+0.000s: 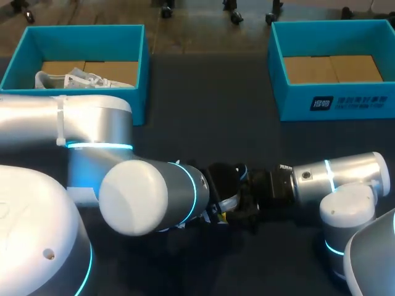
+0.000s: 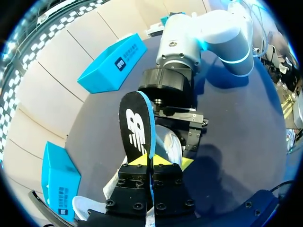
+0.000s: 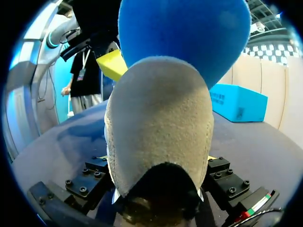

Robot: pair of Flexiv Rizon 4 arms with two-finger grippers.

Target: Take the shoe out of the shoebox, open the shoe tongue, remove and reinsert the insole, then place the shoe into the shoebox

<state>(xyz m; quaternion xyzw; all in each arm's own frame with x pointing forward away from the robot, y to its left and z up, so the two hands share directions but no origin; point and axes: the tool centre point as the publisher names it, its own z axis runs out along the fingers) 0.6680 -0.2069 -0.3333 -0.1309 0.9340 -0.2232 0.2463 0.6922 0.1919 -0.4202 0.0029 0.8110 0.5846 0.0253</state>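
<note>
A white shoe point(image 2: 169, 144) with a beige suede heel point(image 3: 158, 127) sits between the fingers of my right gripper point(image 3: 158, 163), which grips it from both sides low over the table's front middle. My left gripper point(image 2: 152, 161) faces it and is shut on the insole point(image 2: 136, 127). The insole is black on top with a white logo and blue underneath point(image 3: 189, 33), and it stands up out of the shoe. In the head view the two grippers meet at the shoe point(image 1: 229, 202), largely hidden behind my left arm point(image 1: 148, 197).
A blue shoebox point(image 1: 137, 61) at the back left holds another white shoe point(image 1: 80, 80). A second blue shoebox point(image 1: 333, 102) at the back right shows only its cardboard floor. Dark tabletop lies between the boxes.
</note>
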